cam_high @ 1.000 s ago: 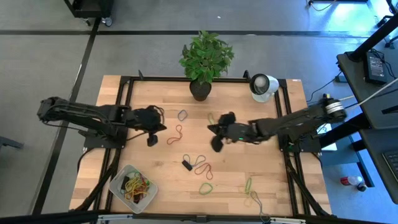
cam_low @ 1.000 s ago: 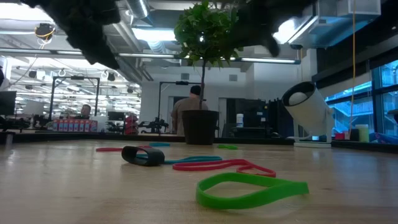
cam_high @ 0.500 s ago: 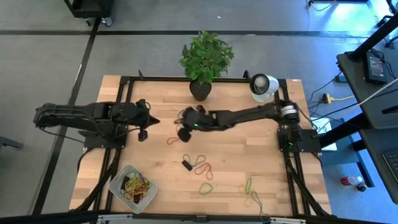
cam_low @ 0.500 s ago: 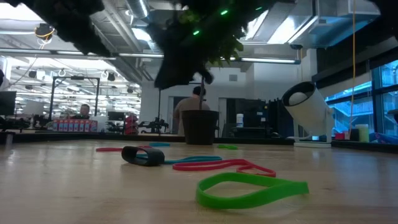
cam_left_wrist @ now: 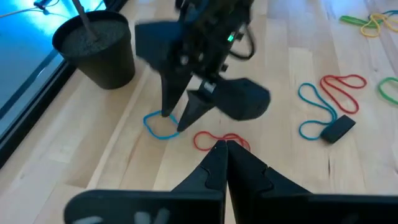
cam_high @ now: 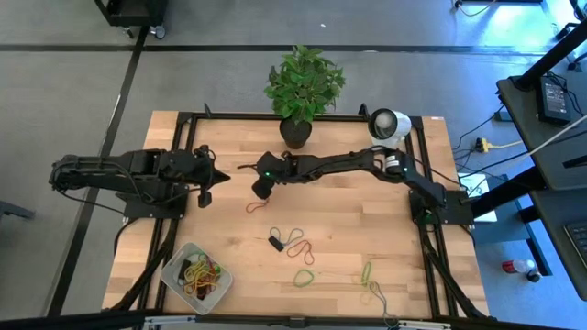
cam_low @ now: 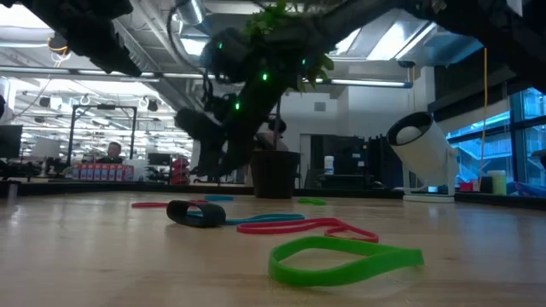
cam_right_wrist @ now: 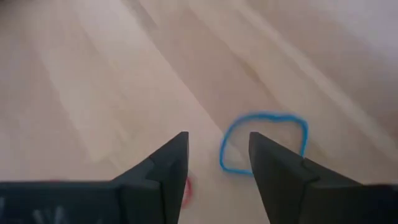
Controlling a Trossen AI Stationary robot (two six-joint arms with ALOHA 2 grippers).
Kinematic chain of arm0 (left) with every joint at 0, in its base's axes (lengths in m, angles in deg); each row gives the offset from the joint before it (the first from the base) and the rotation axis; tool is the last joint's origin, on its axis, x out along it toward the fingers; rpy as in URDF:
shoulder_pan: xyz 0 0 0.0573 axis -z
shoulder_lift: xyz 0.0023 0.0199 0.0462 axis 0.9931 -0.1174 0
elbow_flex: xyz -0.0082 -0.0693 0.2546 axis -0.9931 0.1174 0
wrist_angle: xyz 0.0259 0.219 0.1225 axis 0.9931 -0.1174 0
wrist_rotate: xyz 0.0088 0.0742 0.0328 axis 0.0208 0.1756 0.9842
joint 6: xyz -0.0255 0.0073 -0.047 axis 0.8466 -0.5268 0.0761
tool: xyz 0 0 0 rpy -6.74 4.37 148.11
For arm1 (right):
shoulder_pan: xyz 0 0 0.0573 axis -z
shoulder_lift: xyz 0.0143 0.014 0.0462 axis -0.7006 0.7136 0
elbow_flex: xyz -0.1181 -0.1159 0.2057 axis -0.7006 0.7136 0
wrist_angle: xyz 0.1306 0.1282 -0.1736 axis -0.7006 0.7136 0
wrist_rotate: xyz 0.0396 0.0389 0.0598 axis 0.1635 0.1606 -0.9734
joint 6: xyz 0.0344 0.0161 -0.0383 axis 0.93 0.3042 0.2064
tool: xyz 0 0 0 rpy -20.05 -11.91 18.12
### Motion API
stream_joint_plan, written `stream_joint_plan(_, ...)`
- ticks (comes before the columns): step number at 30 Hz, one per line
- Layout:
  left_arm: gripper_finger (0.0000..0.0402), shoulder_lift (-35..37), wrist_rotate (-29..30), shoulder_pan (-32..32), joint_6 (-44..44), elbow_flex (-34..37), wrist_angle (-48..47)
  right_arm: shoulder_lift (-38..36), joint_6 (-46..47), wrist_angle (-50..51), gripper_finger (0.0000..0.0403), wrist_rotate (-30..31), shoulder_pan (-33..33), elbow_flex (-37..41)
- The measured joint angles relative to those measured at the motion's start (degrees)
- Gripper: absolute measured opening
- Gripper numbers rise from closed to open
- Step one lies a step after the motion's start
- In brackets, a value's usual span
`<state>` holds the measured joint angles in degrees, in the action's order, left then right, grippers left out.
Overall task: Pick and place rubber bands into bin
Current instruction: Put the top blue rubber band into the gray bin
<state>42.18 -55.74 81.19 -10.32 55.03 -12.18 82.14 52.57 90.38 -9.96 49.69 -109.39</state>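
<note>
Wooden table [cam_high: 385, 238] holds scattered bands. Right gripper [cam_left_wrist: 176, 121], fingers spread, hovers over the blue rubber band [cam_right_wrist: 264, 140] at upper centre; it may pinch short and miss. Left gripper [cam_left_wrist: 222, 147] closed; bin [cam_high: 174, 275] lower left.

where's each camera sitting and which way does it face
High view: overhead, straight down on the table; both arms, the bin.
Low view: table height, level into the room; green band close, arms above.
Left wrist: on the left arm, past its shut left pincer at the open right pincer.
Right wrist: on the right arm, down between its fingers.
Shared: both wrist views show the blue band.
</note>
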Motion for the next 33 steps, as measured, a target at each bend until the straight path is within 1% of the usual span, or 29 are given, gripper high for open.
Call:
stream_joint_plan(2,0.0002,0.0,0.0,0.0,0.0,0.0,0.0,1.4,0.0,-0.5,0.0172,-1.4,0.3,-0.1)
stream_joint_plan(6,0.0002,0.0,-0.1,0.0,0.0,0.0,0.0,4.1,-3.5,0.9,0.0171,-1.4,0.2,-0.1)
stream_joint_plan(8,0.0002,0.0,-0.1,0.0,0.0,0.0,0.0,4.6,-4.3,3.0,0.0163,-1.4,0.1,-0.5)
stream_joint_plan(10,0.0002,0.0,-0.1,0.0,0.1,0.0,0.0,5.3,-4.4,5.1,0.0140,-2.2,0.0,-0.7)
stream_joint_plan(11,0.0002,0.0,-0.1,0.0,0.3,0.0,0.0,5.4,-4.4,6.0,0.0122,-2.9,-0.2,-0.7)
stream_joint_plan(15,0.0002,-0.1,-0.1,0.0,1.3,0.0,0.0,4.9,-3.1,8.6,0.0026,-5.6,-0.2,-0.6)
stream_joint_plan(16,0.0002,-0.2,-0.2,0.0,1.3,0.0,0.1,4.6,-2.9,8.8,0.0014,-5.9,-0.2,-0.5)
stream_joint_plan(18,0.0002,-0.4,-2.4,0.0,1.4,0.0,0.4,3.0,-3.0,9.8,0.0013,-6.5,-0.5,-0.2)
stream_joint_plan(21,0.0002,-1.1,-8.5,0.1,3.9,0.0,3.6,-0.4,-5.6,16.8,0.0005,-7.0,-1.7,0.4)
stream_joint_plan(24,0.0002,-2.3,-11.4,0.3,8.5,0.0,7.9,-5.2,-9.0,22.1,0.0004,-4.1,-3.4,1.2)
stream_joint_plan(26,0.0002,-3.6,-11.0,1.5,11.8,0.0,9.8,-9.8,-10.2,24.0,0.0003,-1.9,-4.4,4.2)
stream_joint_plan(27,0.0002,-4.4,-10.2,2.3,13.1,0.0,10.7,-12.2,-10.3,23.4,0.0002,-1.1,-5.0,6.7)
stream_joint_plan(30,0.0002,-7.8,-6.5,5.5,15.8,0.0,14.5,-20.3,-9.3,19.5,0.0002,-0.8,-7.0,17.4)
stream_joint_plan(33,0.0002,-12.1,-1.9,9.1,16.7,0.0,18.5,-31.2,-7.3,12.0,0.0002,-0.9,-9.3,29.5)
